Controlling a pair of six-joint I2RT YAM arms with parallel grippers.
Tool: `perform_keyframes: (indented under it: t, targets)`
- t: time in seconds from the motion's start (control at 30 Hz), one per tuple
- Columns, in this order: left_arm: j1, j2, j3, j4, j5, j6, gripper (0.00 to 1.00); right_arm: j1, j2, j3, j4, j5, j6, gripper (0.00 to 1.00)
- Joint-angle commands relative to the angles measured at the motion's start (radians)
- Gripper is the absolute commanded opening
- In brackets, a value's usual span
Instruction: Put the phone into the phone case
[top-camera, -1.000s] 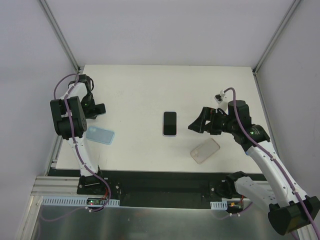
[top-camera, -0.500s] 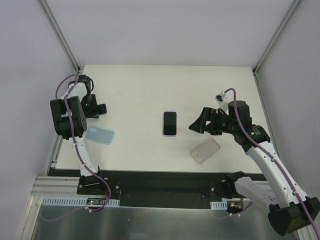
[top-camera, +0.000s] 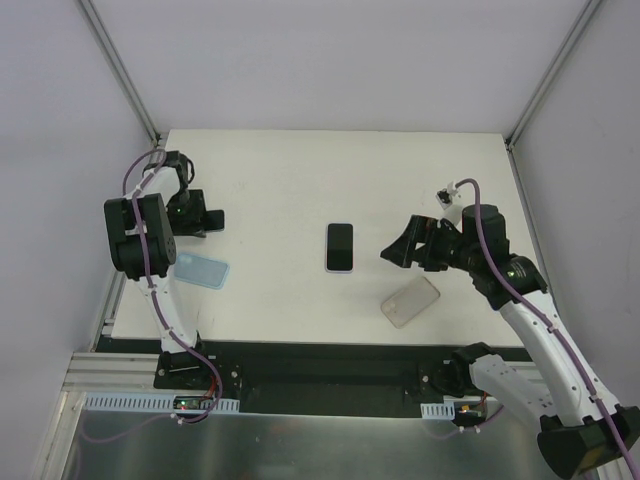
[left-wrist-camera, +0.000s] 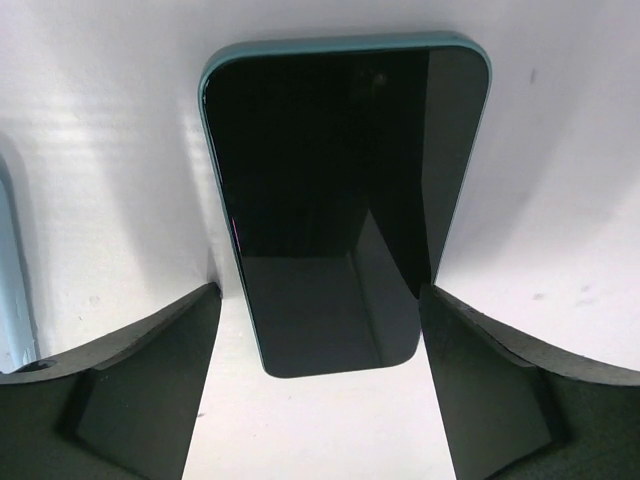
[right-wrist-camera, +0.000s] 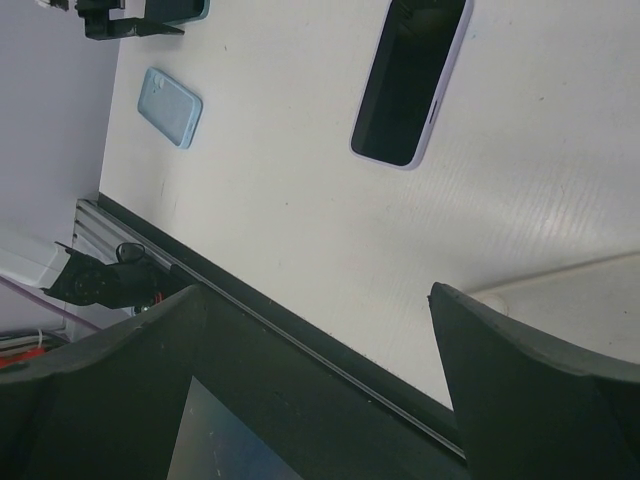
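Observation:
A teal-edged phone (left-wrist-camera: 340, 200) lies screen up on the white table, and its near end sits between my left gripper's (left-wrist-camera: 320, 300) open fingers. The right finger is close against the phone's edge and the left finger stands off it. From above, this gripper (top-camera: 205, 220) is at the table's left side, just behind a light blue phone case (top-camera: 200, 270). A lilac-edged phone (top-camera: 340, 247) lies mid-table. A clear case (top-camera: 410, 300) lies near the front right. My right gripper (top-camera: 395, 250) is open and empty, hovering between them.
The table's (top-camera: 300, 180) black front rail (right-wrist-camera: 300, 340) runs in front of my right gripper (right-wrist-camera: 318, 290). The blue case (right-wrist-camera: 170, 107) and the lilac phone (right-wrist-camera: 410, 80) show in the right wrist view. White walls and metal posts stand close to the table's left and right edges.
My left gripper has slid a little to the right with the teal phone. My right arm has shifted slightly. The lilac phone and the cases have not moved.

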Motion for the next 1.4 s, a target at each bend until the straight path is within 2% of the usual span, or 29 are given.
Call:
perform_keyframes:
  t: [0.0, 0.23, 0.4, 0.6, 0.8, 0.97, 1.03, 1.2, 1.37]
  targets:
    - [-0.085, 0.015, -0.046, -0.096, 0.054, 0.100, 0.79, 0.003, -0.020, 0.016, -0.030, 0.028, -0.001, 0.96]
    - [-0.217, 0.002, -0.051, -0.096, 0.102, 0.207, 0.79, 0.003, -0.062, -0.005, -0.044, 0.074, 0.005, 0.96]
    - [-0.340, -0.068, -0.095, -0.097, 0.076, 0.280, 0.78, 0.003, -0.074, -0.018, -0.054, 0.091, 0.005, 0.96]
    - [-0.476, -0.140, -0.203, -0.096, 0.082, 0.348, 0.78, 0.002, -0.085, -0.050, -0.031, 0.112, 0.022, 0.96]
    - [-0.561, -0.246, -0.331, -0.096, 0.088, 0.383, 0.79, 0.002, -0.083, -0.070, -0.027, 0.114, 0.031, 0.96]
    - [-0.586, -0.349, -0.359, -0.096, 0.089, 0.406, 0.95, 0.002, -0.074, -0.088, 0.019, 0.085, 0.053, 0.96]
    - [-0.586, -0.364, -0.349, -0.096, 0.068, 0.426, 0.98, 0.002, -0.071, -0.107, 0.042, 0.051, 0.062, 0.96]
    - [-0.561, -0.364, -0.329, -0.154, -0.013, 0.417, 0.99, 0.006, -0.062, -0.165, 0.160, -0.039, 0.080, 0.96]
    - [-0.535, -0.349, -0.326, -0.148, -0.059, 0.373, 0.99, 0.019, -0.019, -0.165, 0.170, -0.049, 0.074, 0.96]
